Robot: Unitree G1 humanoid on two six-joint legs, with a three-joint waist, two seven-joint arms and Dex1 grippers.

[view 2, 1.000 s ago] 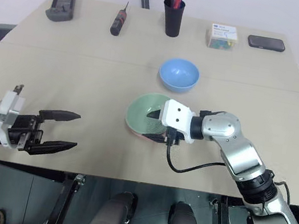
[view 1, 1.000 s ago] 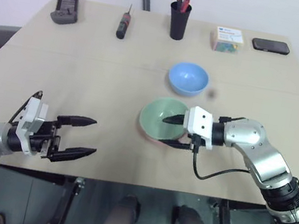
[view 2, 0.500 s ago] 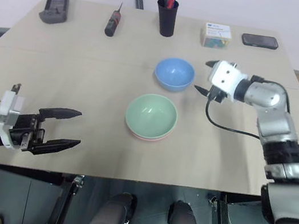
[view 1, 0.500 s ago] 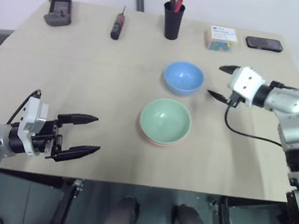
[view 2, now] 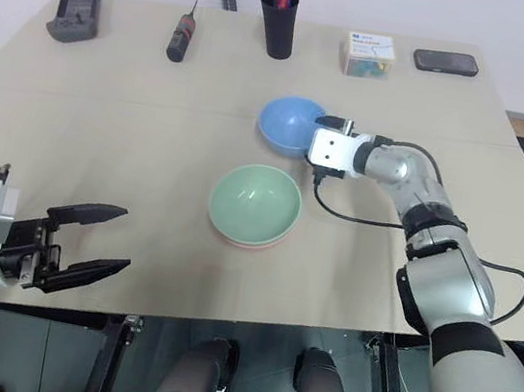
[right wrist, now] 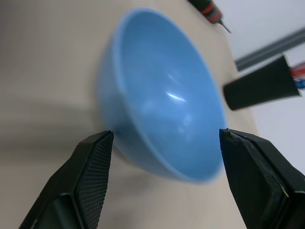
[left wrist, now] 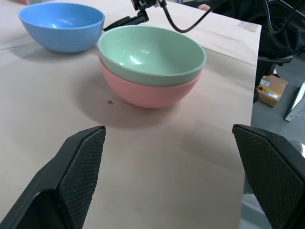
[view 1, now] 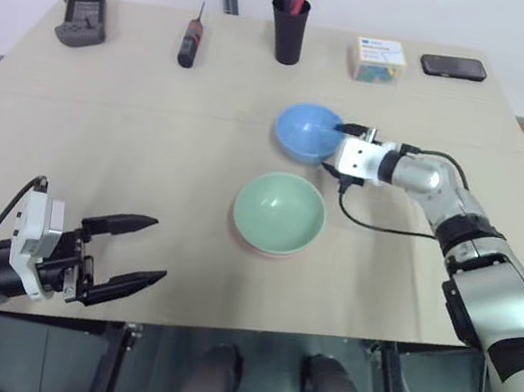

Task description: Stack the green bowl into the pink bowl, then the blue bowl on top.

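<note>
Right gripper [view 1: 334,148] has left the green bowl [view 1: 280,209], now nested in the pink bowl [left wrist: 143,93] mid-desk [view 1: 147,156], and moved to the blue bowl [view 1: 306,129] just behind. Its fingers [right wrist: 93,167] are spread, straddling the rim, nothing gripped yet. Step one looks done; blue pickup next. Left gripper [view 1: 125,255] is parked at the near edge, spread wide and empty.

Even, bright light falls from overhead, and the head views are sharp across the pale table [view 1: 151,136]. Shadows are soft and short; a faint one lies under the pink bowl [left wrist: 143,93]. Small highlights glint inside the green bowl [left wrist: 147,55]. In the right wrist view the blue bowl [right wrist: 162,100] is blurred, with a white glare streak inside, and the black fingers [right wrist: 88,176] are sharp-edged.
</note>
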